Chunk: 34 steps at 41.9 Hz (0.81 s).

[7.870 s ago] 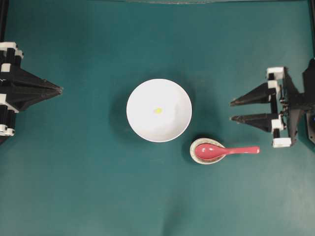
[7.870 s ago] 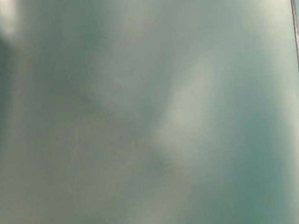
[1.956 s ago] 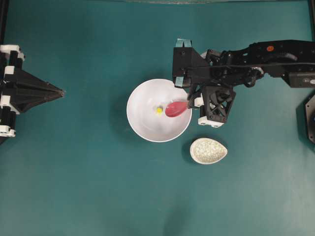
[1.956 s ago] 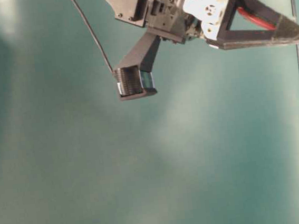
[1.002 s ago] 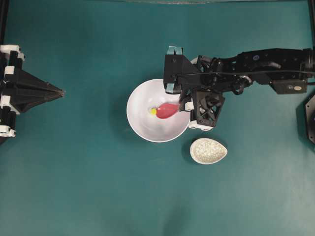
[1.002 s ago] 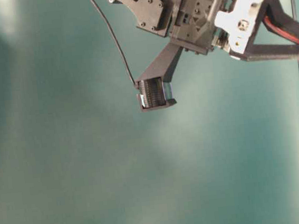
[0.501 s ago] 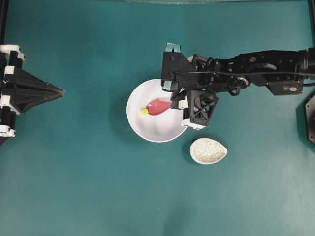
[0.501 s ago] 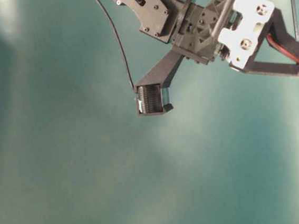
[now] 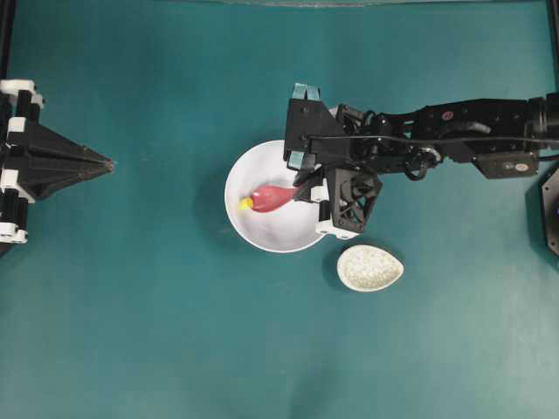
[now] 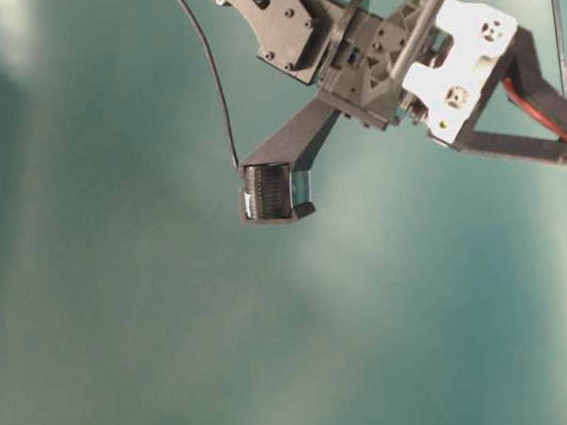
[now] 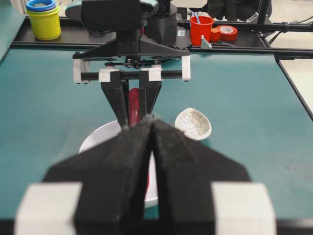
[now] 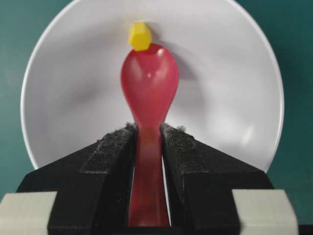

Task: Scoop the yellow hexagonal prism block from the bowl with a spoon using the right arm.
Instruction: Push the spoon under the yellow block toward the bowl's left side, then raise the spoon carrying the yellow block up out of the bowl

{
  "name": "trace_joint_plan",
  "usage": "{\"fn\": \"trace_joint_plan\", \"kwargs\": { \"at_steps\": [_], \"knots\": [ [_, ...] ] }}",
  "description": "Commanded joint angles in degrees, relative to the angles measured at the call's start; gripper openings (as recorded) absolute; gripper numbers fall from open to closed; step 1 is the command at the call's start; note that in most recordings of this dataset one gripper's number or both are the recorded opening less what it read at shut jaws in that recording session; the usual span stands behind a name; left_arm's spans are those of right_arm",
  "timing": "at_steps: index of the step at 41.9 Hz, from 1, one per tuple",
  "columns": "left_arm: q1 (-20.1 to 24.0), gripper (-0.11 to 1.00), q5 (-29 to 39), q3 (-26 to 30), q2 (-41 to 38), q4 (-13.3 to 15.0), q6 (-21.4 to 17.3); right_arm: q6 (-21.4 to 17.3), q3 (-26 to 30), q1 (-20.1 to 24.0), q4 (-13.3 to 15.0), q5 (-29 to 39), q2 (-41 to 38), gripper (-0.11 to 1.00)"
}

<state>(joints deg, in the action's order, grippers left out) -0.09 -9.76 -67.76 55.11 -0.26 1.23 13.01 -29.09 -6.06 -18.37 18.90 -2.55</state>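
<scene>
The white bowl (image 9: pixel 279 234) stands mid-table. My right gripper (image 9: pixel 307 188) reaches over its right rim, shut on the handle of the pinkish-red spoon (image 9: pixel 271 198). The scoop lies inside the bowl, pointing left. The yellow hexagonal prism block (image 9: pixel 246 204) sits at the scoop's tip, against the bowl's left inner wall. The right wrist view shows the block (image 12: pixel 140 36) touching the front edge of the spoon (image 12: pixel 149 88), the bowl (image 12: pixel 73 88) behind, and the gripper (image 12: pixel 148 129) clamping the handle. My left gripper (image 9: pixel 105 162) rests at the far left, tips together, away from the bowl.
A speckled beige spoon rest (image 9: pixel 370 267) lies just below and right of the bowl, with nothing in it. In the left wrist view, stacked yellow and blue cups (image 11: pixel 44 19), a red cup (image 11: pixel 201 29) and a tape roll (image 11: pixel 226 33) stand on the far rail.
The right arm has moved left, and the spoon has pushed the yellow block from the bowl's middle to its left wall. The left arm has not moved.
</scene>
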Motion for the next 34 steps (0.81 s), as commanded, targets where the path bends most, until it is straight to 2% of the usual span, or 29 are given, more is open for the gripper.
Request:
{"fn": "trace_joint_plan", "kwargs": {
  "at_steps": [1,34],
  "knots": [
    [-0.1,-0.01,-0.5,0.9,-0.5,-0.2,0.1,-0.1,1.2,0.2,-0.2,-1.2,0.9,0.22],
    [-0.1,-0.01,-0.5,0.8,-0.4,-0.1,0.8,-0.1,1.2,0.1,-0.2,-5.0,1.0,0.22]
  ]
}}
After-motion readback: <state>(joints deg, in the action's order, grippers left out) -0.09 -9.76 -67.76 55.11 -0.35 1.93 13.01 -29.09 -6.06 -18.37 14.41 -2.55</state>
